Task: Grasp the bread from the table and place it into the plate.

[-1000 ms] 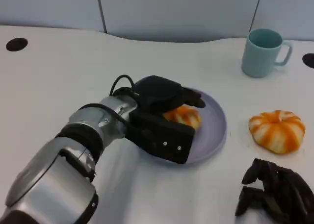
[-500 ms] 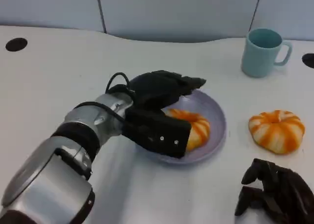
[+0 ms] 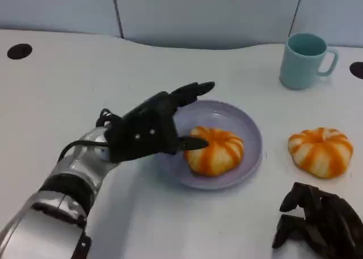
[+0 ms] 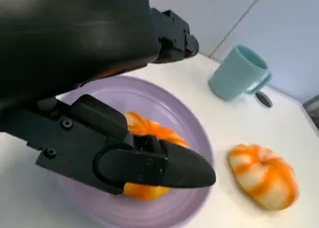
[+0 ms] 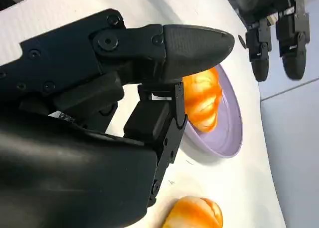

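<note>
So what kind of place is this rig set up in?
Likely a lab or office test bench laid out like a dining spot: a plain white table with cable holes, grey wall panels behind, plus a purple plate, a teal mug and striped bread.

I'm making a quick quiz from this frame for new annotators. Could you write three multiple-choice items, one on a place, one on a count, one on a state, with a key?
1. Where is the mug?
A. On the plate
B. At the table's far right, beyond the plate
C. In the right hand

2. How many orange-striped breads are visible?
A. One
B. Two
C. Three

3. What is the left hand doing?
A. Open beside the bread in the plate
B. Lifting the mug
C. Pressing flat on bare table

Key:
1 B, the mug stands apart, beyond the plate.
2 B, one bread in the plate, another bread on the table.
3 A, its fingers are spread, with nothing in them, over the plate's near-left rim.
</note>
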`<state>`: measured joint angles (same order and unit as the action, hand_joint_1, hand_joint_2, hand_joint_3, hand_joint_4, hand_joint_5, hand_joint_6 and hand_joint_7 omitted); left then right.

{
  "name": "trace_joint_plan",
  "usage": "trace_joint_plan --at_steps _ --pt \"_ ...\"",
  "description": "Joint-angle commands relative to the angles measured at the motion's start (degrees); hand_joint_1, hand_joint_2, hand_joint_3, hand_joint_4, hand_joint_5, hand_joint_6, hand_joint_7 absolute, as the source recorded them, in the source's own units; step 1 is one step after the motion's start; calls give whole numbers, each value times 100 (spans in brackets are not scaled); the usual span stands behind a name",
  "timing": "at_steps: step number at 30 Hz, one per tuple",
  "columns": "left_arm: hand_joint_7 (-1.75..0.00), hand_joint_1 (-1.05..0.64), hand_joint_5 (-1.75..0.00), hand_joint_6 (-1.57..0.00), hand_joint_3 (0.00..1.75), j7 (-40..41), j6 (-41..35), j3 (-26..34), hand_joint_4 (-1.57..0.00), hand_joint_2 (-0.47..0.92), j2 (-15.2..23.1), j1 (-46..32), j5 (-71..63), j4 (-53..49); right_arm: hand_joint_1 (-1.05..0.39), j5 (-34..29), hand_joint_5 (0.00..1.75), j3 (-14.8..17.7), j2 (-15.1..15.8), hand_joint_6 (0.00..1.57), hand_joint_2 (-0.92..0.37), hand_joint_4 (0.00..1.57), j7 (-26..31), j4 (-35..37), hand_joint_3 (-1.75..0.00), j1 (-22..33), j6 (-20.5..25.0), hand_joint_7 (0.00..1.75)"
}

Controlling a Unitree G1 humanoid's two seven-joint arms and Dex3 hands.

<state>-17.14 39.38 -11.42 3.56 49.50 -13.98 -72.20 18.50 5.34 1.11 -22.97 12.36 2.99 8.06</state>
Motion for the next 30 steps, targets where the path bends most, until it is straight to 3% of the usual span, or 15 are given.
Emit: trace_joint_plan --at_steps 1,6,12,20,25,27,30 --pt "-10 -90 -22 -27 27 -850 -52 865 -31 92 -110 -458 1162 374 -43 6 115 35 76 110 -92 119 -3 72 -45 31 46 109" --pt "-7 -79 -54 -40 28 -1294 13 1553 -44 92 -430 -1217 2209 1015 -44 -20 115 30 67 110 -92 121 -64 182 -46 7 -118 109" --pt "-8 -66 -85 -52 21 -1764 -1033 2053 -40 92 -883 -2168 3395 2259 -44 -62 114 -4 79 111 -92 121 -45 198 -44 -30 -117 109" --pt "-13 -43 -96 -65 14 -1348 -2775 2265 -49 92 -1178 -3357 4241 4119 -43 -35 115 5 66 112 -92 121 -102 237 -45 -39 -162 107" --pt "-20 -32 -102 -79 23 -813 -3013 2246 -61 92 -1423 -4041 4191 4871 -42 -26 113 24 83 112 -92 122 -101 261 -47 -61 -127 106" --pt "-26 -29 -106 -87 25 -608 -3121 2197 -68 92 -1468 -4268 4123 5119 -43 -36 113 27 75 113 -92 123 -50 235 -45 -64 -76 106" --pt "-50 -28 -111 -82 35 -469 -3186 2152 -70 87 -1491 -4407 4085 5293 -43 -32 112 28 73 113 -92 123 -52 235 -45 -68 -72 106"
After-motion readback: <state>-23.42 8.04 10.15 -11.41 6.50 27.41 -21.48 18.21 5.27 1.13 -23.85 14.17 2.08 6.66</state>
